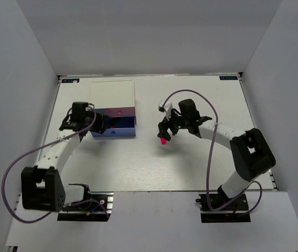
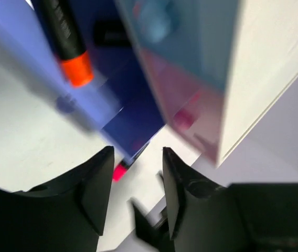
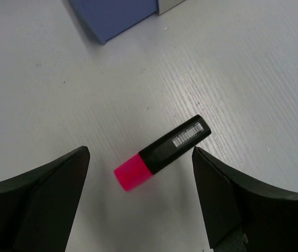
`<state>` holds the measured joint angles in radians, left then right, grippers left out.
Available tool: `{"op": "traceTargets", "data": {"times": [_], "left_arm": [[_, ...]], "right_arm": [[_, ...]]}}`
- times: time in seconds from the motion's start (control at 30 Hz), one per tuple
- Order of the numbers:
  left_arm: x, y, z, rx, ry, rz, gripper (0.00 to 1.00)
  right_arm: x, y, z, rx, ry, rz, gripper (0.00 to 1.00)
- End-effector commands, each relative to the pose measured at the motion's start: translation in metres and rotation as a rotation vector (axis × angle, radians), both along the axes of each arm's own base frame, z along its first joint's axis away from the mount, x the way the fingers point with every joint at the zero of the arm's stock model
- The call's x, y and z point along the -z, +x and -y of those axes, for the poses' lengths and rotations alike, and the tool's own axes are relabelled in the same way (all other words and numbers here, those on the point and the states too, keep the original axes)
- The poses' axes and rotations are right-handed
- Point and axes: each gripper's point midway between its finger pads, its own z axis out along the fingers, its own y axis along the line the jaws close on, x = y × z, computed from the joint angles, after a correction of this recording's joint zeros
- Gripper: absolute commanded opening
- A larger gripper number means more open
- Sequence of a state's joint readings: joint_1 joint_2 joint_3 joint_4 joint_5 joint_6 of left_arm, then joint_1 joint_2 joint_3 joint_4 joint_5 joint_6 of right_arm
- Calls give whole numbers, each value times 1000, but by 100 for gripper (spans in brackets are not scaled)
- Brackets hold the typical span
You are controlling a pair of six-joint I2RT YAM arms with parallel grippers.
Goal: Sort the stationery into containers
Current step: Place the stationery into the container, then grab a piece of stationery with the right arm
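A black highlighter with a pink cap lies flat on the white table, and shows small in the top view as the pink highlighter. My right gripper hovers over it, open wide, one finger on each side and neither touching it. An orange-capped highlighter lies in the pulled-out purple drawer of the white-topped box. My left gripper is open and empty above that drawer. The pink drawer and light blue drawer are pushed in. No erasers show.
White walls enclose the table on three sides. The box stands at the back left, with the left arm reaching up to it. The right arm bends in from the right. A corner of the purple drawer shows beyond the pink highlighter.
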<state>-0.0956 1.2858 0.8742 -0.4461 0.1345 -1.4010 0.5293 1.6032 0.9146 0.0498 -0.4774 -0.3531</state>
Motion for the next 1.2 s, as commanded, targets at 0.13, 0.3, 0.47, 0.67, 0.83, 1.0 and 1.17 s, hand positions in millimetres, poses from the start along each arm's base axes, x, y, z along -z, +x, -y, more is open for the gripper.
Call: {"op": "traceTargets", "data": {"times": [0.13, 0.3, 0.47, 0.67, 0.83, 1.0, 1.17], "left_arm": [[-22, -42, 7, 260, 153, 295, 55], [-27, -68, -4, 409, 367, 415, 82], [-23, -85, -20, 373, 474, 499, 92], [-7, -95, -42, 280, 567, 518, 93], [-6, -99, -54, 259, 667, 574, 93], [15, -93, -47, 337, 664, 532, 93], [29, -83, -37, 393, 627, 498, 93]], "right_arm": [[-4, 28, -15, 255, 40, -180, 78], [8, 45, 3, 427, -53, -131, 77], [38, 36, 12, 482, -148, -179, 75], [56, 33, 3, 481, -182, -182, 72], [66, 31, 2, 468, -215, -176, 61], [75, 19, 5, 442, -237, -226, 39], [58, 1, -6, 268, -197, -215, 20]]}}
